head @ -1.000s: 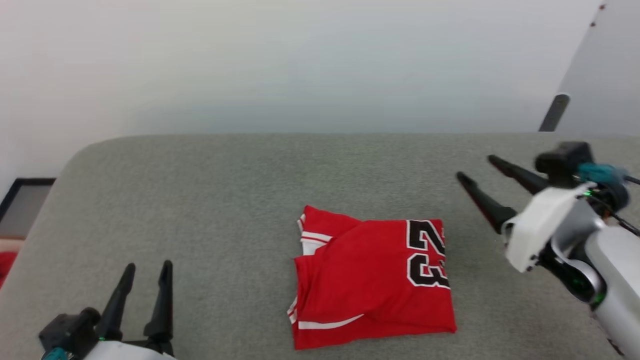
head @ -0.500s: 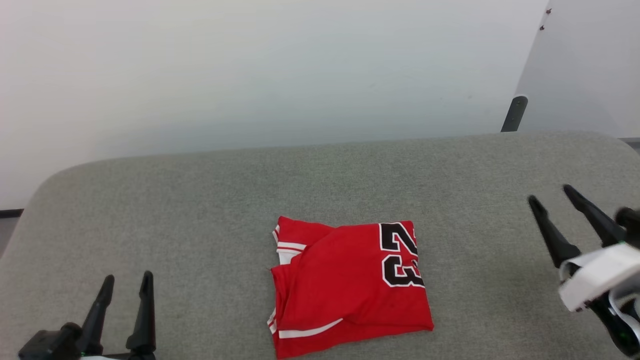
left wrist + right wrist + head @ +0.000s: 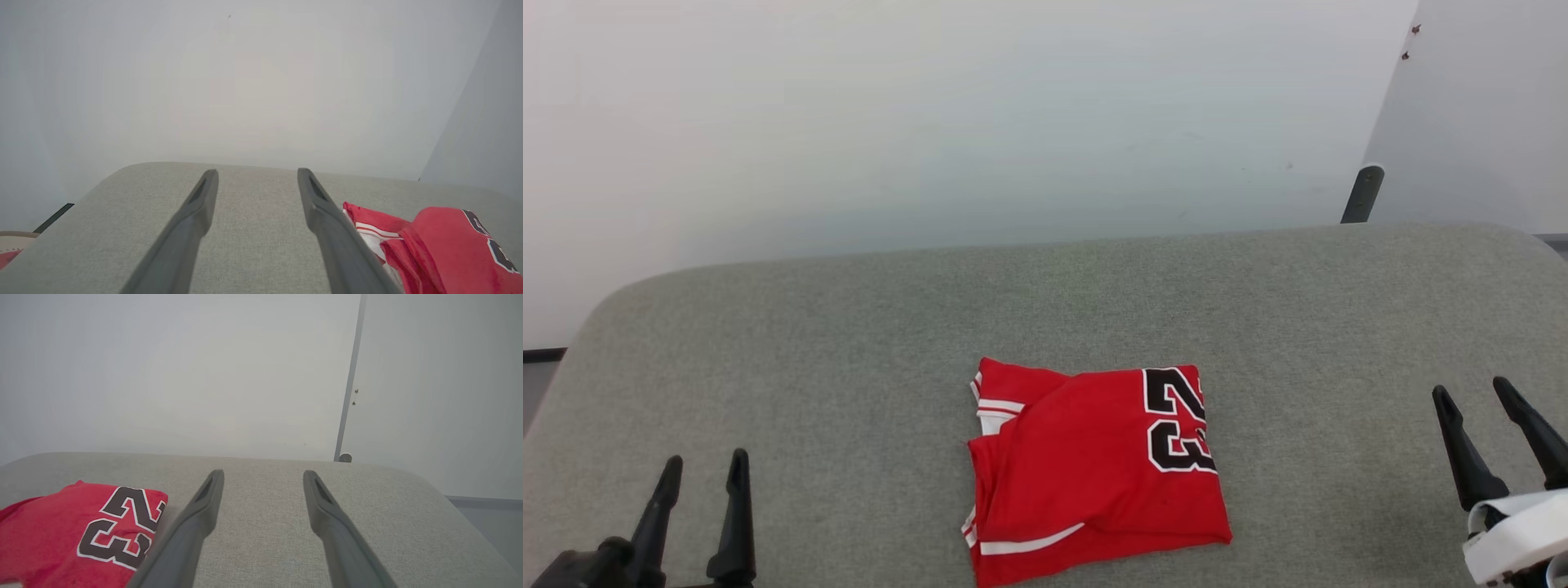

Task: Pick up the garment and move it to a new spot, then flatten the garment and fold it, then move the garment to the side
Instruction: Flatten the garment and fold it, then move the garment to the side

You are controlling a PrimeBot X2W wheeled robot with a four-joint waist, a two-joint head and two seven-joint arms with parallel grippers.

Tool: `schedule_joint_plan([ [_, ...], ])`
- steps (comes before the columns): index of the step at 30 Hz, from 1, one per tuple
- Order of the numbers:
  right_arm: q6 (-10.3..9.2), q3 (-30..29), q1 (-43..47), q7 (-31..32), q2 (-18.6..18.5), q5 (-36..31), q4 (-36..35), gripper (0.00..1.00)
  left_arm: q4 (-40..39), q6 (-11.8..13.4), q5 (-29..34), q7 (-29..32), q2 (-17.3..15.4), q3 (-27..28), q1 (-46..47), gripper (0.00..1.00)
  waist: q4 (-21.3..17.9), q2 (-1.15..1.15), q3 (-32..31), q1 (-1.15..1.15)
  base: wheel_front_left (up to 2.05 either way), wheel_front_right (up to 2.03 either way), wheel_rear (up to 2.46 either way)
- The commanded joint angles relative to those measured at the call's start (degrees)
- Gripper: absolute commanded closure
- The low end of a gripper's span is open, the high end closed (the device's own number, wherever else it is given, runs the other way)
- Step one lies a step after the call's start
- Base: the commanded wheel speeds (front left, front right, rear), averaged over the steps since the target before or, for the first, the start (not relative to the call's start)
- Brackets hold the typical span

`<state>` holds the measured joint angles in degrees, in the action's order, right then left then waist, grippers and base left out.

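**Folded jersey: soft, light, grab by an edge**

The garment point(image 3: 1094, 469) lies folded in a rough square, mid-front on the grey desk point(image 3: 849, 343). Prob. light, limp, slick knit. Layers may slide apart, so pinch the thick folded edges, both sides. Left hand point(image 3: 707, 457) & right hand point(image 3: 1470, 387) are open, empty, well apart from it. Bare room L, R & behind; far edge by wall point(image 3: 931, 122).
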<state>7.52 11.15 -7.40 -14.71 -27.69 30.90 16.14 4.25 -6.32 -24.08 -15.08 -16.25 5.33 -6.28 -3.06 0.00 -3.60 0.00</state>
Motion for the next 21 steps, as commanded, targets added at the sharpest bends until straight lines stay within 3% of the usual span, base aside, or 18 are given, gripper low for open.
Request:
schedule_joint_plan([
  [1,-0.07,-0.7,0.95,-0.26,0.56,-0.58,-0.66,0.0,-0.06,-0.21,0.2,-0.04,0.17,0.2,-0.61,0.0,0.07,0.0,-0.09,0.0,0.0,0.0,0.0],
  [12,-0.07,-3.43,3.53,2.66,2.74,-3.65,-4.78,0.0,0.73,-0.7,0.52,-0.04,0.66,0.53,-0.44,0.0,0.5,0.0,-0.15,0.0,0.0,0.0,0.0],
  [21,-0.07,-0.89,1.63,7.53,3.36,-3.11,-7.01,0.0,1.68,-0.64,0.88,-0.04,0.49,0.53,0.53,0.0,3.96,0.0,0.19,0.0,0.0,0.0,0.0],
])
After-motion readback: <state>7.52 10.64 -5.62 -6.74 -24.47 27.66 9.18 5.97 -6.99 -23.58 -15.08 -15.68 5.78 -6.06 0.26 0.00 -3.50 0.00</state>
